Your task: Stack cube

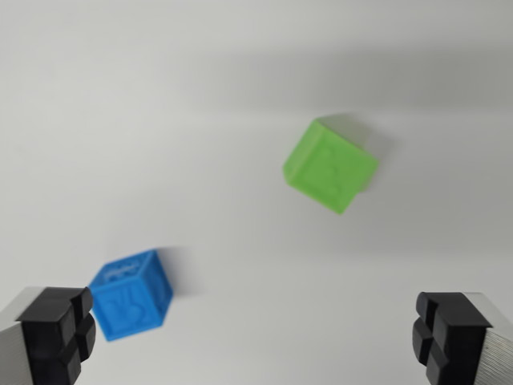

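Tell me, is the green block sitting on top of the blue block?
No, the green cube sits alone on the white table, well apart from the blue cube, which is near the wrist view's lower left.

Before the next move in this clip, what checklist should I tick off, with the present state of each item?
1. Hand open, nothing between its fingers: ok.
2. Blue cube in view, lying on the white table: ok. It sits close to the finger at the wrist view's left; whether they touch: cannot tell.
3. Green cube in view, apart from the blue one, nothing on top: ok.
4. Hand centred over either cube: not ok. Blue is at the left finger, green lies farther up the view.
5. Sharp picture for judging cube angle: not ok, the frame is blurred.
6. Cubes stacked: not ok, both rest separately on the table.
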`<state>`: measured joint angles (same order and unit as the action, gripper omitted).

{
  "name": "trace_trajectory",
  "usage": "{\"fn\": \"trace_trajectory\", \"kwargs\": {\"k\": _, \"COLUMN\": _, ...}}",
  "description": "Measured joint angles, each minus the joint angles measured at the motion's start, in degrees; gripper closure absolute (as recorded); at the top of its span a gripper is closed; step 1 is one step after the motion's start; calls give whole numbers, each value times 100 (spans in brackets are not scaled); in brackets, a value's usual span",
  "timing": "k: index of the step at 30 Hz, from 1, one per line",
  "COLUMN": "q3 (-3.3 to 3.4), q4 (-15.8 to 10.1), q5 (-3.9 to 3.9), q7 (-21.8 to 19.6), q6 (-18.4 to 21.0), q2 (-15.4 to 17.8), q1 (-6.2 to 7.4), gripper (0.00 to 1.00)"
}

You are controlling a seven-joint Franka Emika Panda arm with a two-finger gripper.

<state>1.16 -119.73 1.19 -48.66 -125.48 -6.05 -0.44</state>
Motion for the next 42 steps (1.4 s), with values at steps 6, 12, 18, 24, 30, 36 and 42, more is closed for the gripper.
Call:
{"fn": "trace_trajectory", "kwargs": {"k": 6, "q3": -26, "q4": -262, "q5": 0, "q7": 38, "q6": -209, "q2": 43, "q1": 52, "gripper": 0}}
{"fn": "trace_trajectory", "kwargs": {"k": 12, "q3": -59, "q4": -511, "q5": 0, "q7": 70, "q6": -424, "q2": 75, "q1": 95, "gripper": 0}}
{"fn": "trace_trajectory", "kwargs": {"k": 18, "q3": -100, "q4": -781, "q5": 0, "q7": 110, "q6": -668, "q2": 103, "q1": 144, "gripper": 0}}
{"fn": "trace_trajectory", "kwargs": {"k": 24, "q3": -139, "q4": -1062, "q5": 0, "q7": 150, "q6": -945, "q2": 113, "q1": 209, "gripper": 0}}
{"fn": "trace_trajectory", "kwargs": {"k": 30, "q3": -181, "q4": -1328, "q5": 0, "q7": 181, "q6": -1211, "q2": 113, "q1": 271, "gripper": 0}}
{"fn": "trace_trajectory", "kwargs": {"k": 36, "q3": -235, "q4": -1593, "q5": 0, "q7": 208, "q6": -1493, "q2": 104, "q1": 333, "gripper": 0}}
{"fn": "trace_trajectory", "kwargs": {"k": 42, "q3": -300, "q4": -1869, "q5": 0, "q7": 238, "q6": -1832, "q2": 36, "q1": 406, "gripper": 0}}
